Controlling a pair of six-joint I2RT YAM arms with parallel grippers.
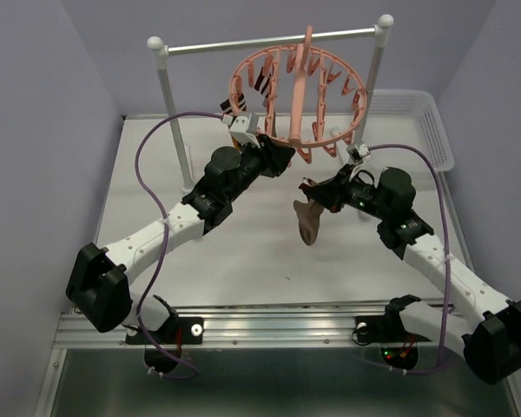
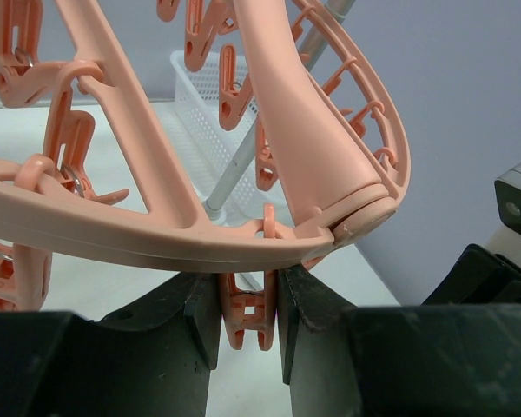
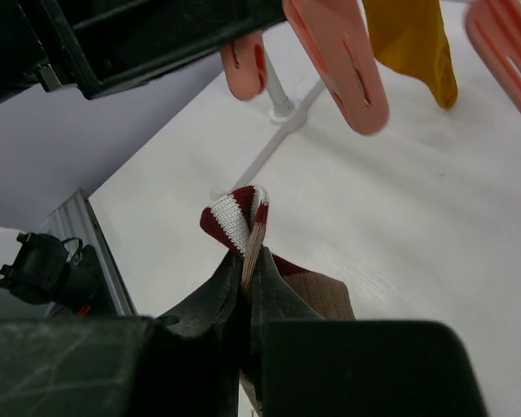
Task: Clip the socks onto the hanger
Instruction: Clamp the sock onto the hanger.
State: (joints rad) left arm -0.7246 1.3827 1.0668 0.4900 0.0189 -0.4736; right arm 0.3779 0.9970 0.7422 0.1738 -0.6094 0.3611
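The salmon-pink hanger [image 1: 295, 95] hangs from the rail by its hook. My left gripper [image 1: 282, 158] is at the ring's near rim [image 2: 156, 234], its jaws shut on one dangling clip [image 2: 249, 314] and squeezing it from both sides. My right gripper [image 1: 319, 187] is just below and to the right, shut on the red-and-white striped cuff of a brown sock [image 3: 234, 217]. That sock [image 1: 308, 221] dangles above the table. A mustard-orange sock part [image 3: 412, 43] hangs from above beside other pink clips [image 3: 339, 61].
The white-posted rail stand [image 1: 169, 113] spans the back of the table. A white mesh basket [image 1: 421, 122] sits at the back right. My left arm's black body [image 3: 156, 35] is close above the right gripper.
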